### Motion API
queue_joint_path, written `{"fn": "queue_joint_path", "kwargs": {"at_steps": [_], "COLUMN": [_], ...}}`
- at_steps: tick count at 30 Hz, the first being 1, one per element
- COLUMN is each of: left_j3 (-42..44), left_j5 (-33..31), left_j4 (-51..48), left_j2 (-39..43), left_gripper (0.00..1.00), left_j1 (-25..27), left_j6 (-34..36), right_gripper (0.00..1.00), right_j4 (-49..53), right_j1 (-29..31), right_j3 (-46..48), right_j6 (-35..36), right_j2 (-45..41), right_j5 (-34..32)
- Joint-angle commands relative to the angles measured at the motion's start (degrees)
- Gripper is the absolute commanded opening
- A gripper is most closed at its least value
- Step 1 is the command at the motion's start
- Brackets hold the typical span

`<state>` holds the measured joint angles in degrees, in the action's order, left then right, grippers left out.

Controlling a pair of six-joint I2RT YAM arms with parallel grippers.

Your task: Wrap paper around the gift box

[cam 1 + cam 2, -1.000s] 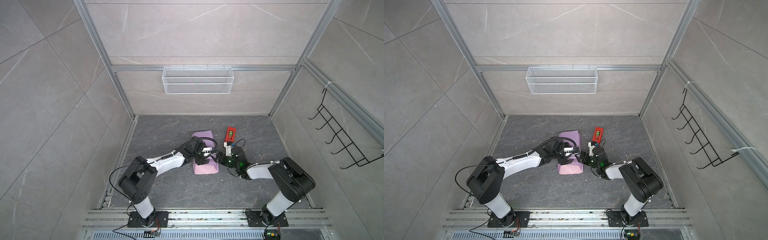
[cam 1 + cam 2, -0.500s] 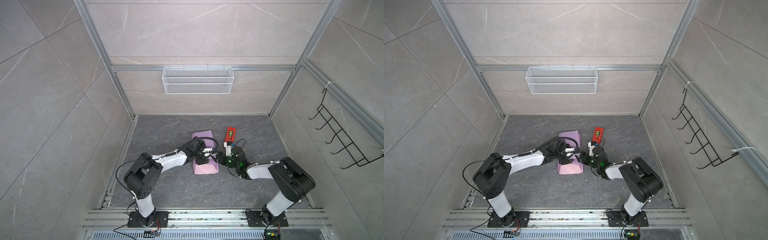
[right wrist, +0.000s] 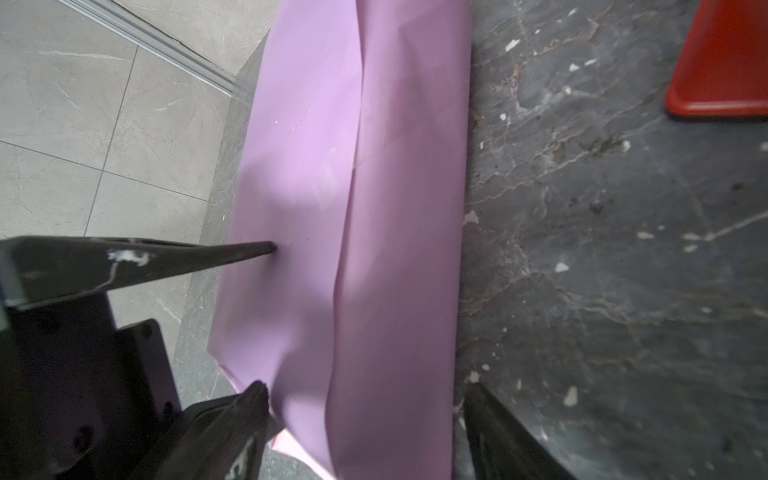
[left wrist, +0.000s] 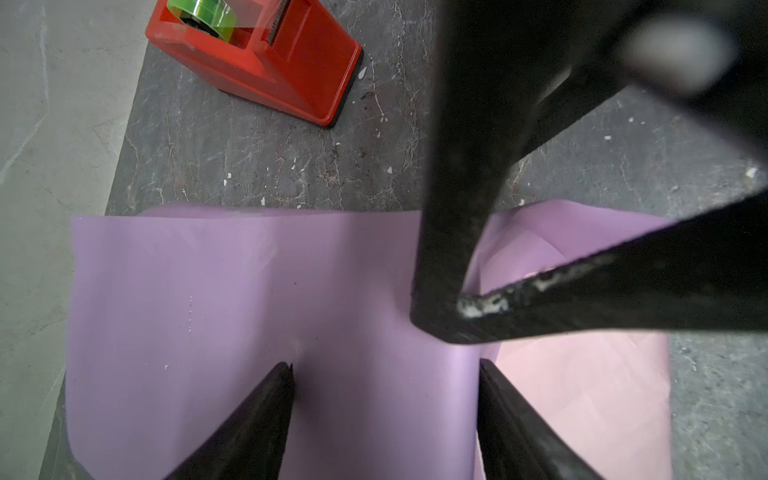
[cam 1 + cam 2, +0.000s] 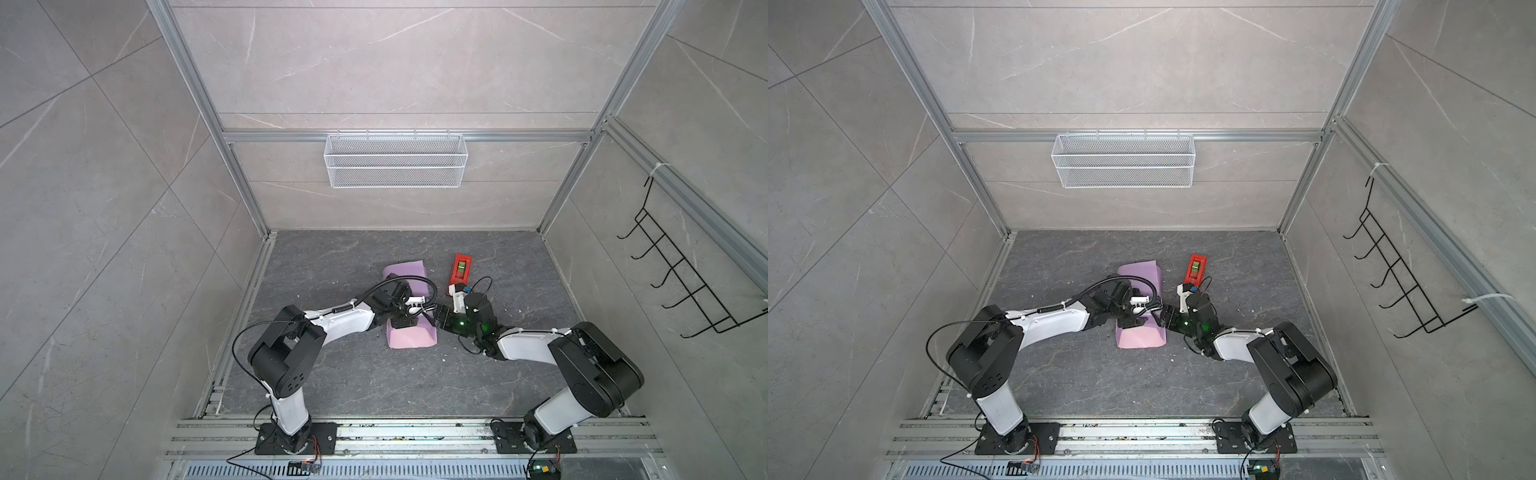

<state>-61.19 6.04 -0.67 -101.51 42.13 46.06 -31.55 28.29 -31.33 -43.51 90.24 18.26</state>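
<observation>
The paper (image 5: 409,338) (image 5: 1140,338) lies folded into a bundle at mid-floor, lilac on top (image 4: 249,291) (image 3: 374,208), with pale pink showing at its near end. The gift box is hidden. My left gripper (image 5: 405,322) (image 5: 1131,322) (image 4: 384,370) stands open, its tips resting on the lilac top. My right gripper (image 5: 438,320) (image 5: 1163,318) (image 3: 368,386) is open too, with one finger on each side of the bundle's right edge. Its fingers (image 4: 457,208) cross the left wrist view.
A red tape dispenser (image 5: 459,268) (image 5: 1196,268) (image 4: 266,58) (image 3: 723,62) stands just behind the right gripper. A white wire basket (image 5: 395,166) hangs on the back wall. A black hook rack (image 5: 681,282) hangs on the right wall.
The left arm's elbow has swung a little to the right and its jaws have narrowed slightly. The right arm's elbow has also swung a little to the right, and the paper has barely moved.
</observation>
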Motion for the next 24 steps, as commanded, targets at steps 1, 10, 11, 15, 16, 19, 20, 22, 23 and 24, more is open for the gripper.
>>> {"fn": "queue_joint_path", "kwargs": {"at_steps": [1, 10, 11, 15, 16, 19, 20, 22, 23, 24], "left_j3": [1.5, 2.0, 2.1, 2.1, 2.1, 2.2, 2.1, 2.2, 2.0, 2.0], "left_j5": [-2.3, -2.8, -2.8, -3.0, -3.1, -3.1, -3.1, -3.2, -3.1, -3.1], "left_j4": [-1.2, -1.0, -1.0, -1.1, -1.1, -1.1, -1.0, -1.0, -1.1, -1.0], "left_j2": [-1.7, -1.9, -1.8, -1.8, -1.8, -1.7, -1.7, -1.8, -1.8, -1.8], "left_gripper": [0.68, 0.67, 0.67, 0.67, 0.67, 0.67, 0.67, 0.67, 0.67, 0.67], "left_j1": [-0.4, -0.1, -0.1, -0.1, 0.0, 0.1, 0.0, 0.0, 0.1, 0.1], "left_j6": [0.8, 0.7, 0.6, 0.8, 0.8, 0.8, 0.8, 0.8, 0.8, 0.8], "right_gripper": [0.76, 0.72, 0.70, 0.56, 0.52, 0.45, 0.43, 0.40, 0.39, 0.38], "right_j4": [3.9, 15.8, 17.7, 22.7, 23.5, 22.7, 21.8, 20.0, 18.9, 17.6], "right_j1": [-0.5, -3.4, -3.4, -3.3, -3.3, -2.5, -2.3, -1.8, -1.6, -1.2], "right_j3": [1.3, 5.0, 4.9, 3.2, 2.3, 0.4, -0.1, -1.0, -1.3, -1.6], "right_j6": [2.0, 8.6, 9.8, 12.6, 12.8, 13.1, 12.9, 12.4, 12.1, 11.6], "right_j2": [-3.2, -13.9, -14.9, -15.4, -14.4, -11.0, -9.9, -7.7, -6.8, -5.8], "right_j5": [-0.5, -4.3, -5.7, -10.2, -10.8, -10.8, -10.3, -9.2, -8.4, -7.4]}}
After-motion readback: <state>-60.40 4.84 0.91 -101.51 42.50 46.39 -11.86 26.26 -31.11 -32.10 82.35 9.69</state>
